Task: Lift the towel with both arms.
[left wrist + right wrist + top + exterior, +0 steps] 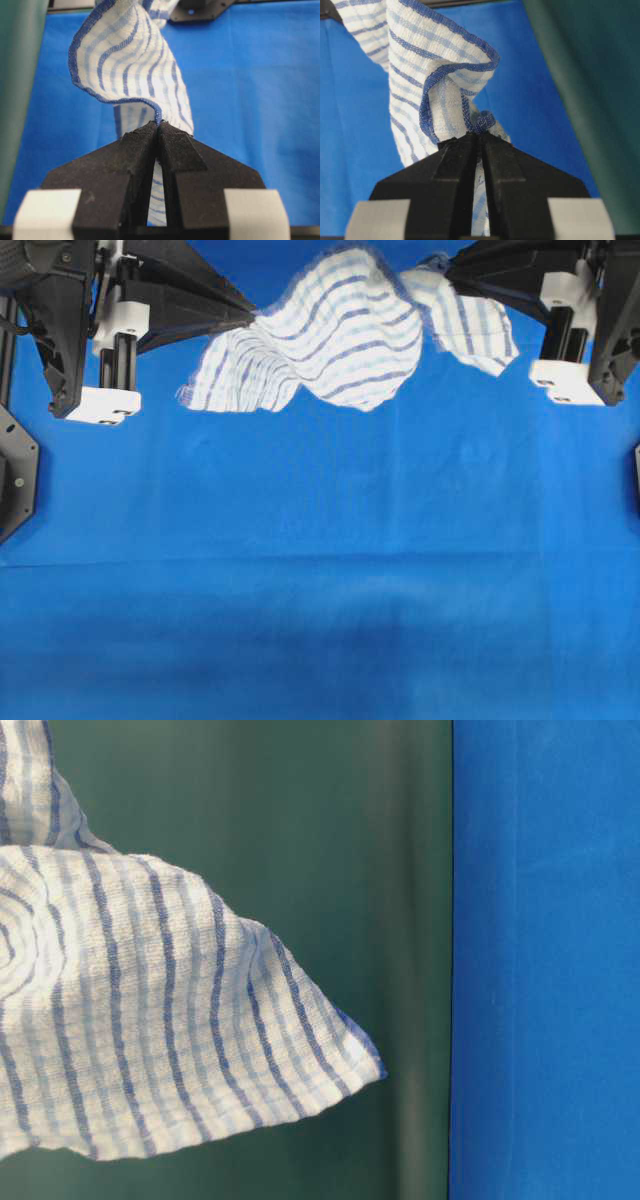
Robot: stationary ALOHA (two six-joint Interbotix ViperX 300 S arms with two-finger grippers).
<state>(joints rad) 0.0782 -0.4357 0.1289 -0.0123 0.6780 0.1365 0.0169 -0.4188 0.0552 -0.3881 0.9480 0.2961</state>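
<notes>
Towel [340,335] hangs above the sheet [320,570], strung between left gripper [250,312] at its left end and right gripper [448,278] at its right end.

Overhead, sideways table-level, two close wrist views, all sharing towel [340,335].

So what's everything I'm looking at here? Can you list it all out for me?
soft white cloth towel with thin blue-grey stripes: one, white and blue-grey, hanging in the air between the two tools, sagging in the middle.
plain blue sheet: one, blue, spread flat underneath.
dark green backdrop: one, green, beside the blue sheet.
left tool: one, black, shut on one end of the towel.
right tool: one, black, shut on the other end.
</notes>
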